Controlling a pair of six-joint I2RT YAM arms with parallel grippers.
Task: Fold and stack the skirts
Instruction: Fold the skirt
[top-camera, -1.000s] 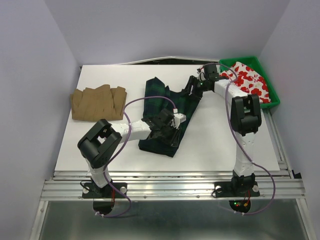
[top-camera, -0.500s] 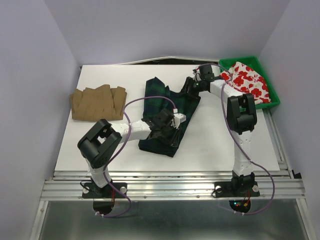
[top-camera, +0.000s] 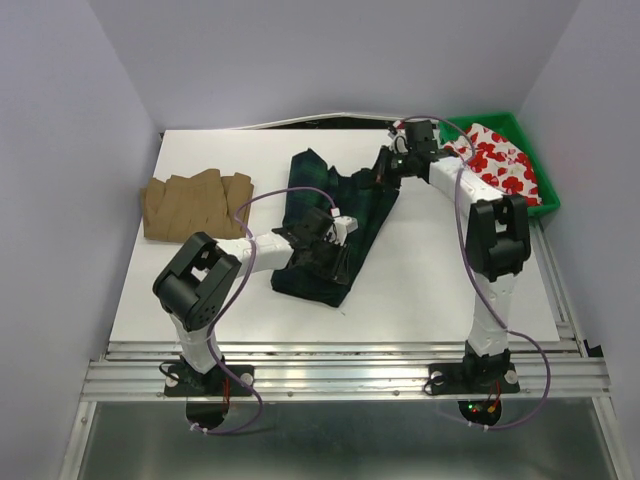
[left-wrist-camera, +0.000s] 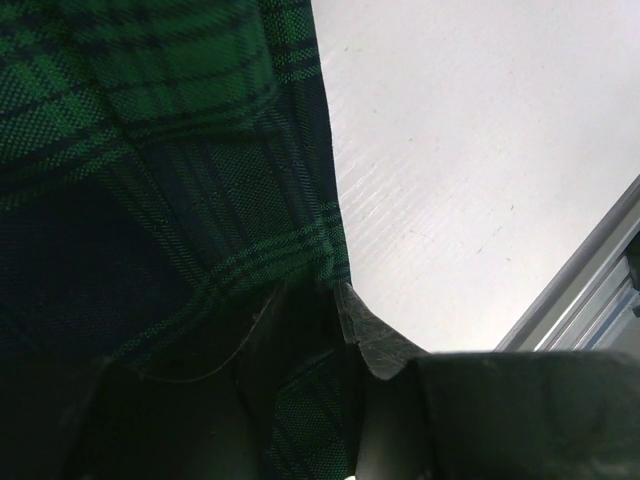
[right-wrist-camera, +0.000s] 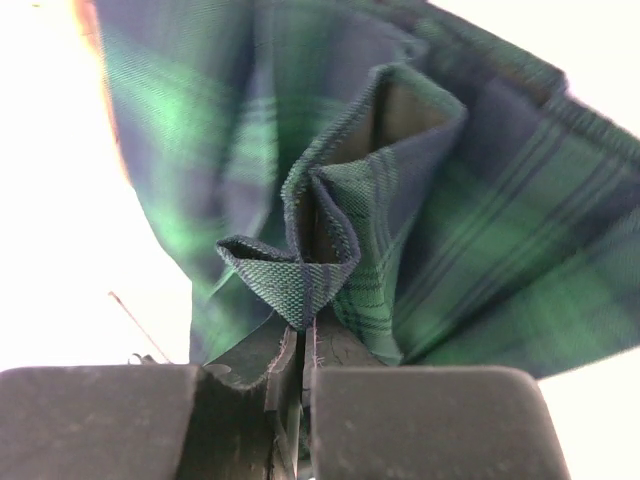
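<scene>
Now, plaid skirt (top-camera: 335, 215): I see it stretched across the middle of the table (top-camera: 440, 270), slanting from far right to near left.
Right gripper (right-wrist-camera: 306, 345): pressed together on its bunched far edge.
Left gripper (top-camera: 320, 256): part open, resting by its near hem.
Tan skirt (top-camera: 197, 205): folded, at the left.
Floral skirt (top-camera: 497, 160): in the green bin (top-camera: 547, 205), far right.

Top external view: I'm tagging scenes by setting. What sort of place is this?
Probably a robot lab cell: plain walls around a white table, aluminium mounting rail, plaid skirt as prop.
</scene>
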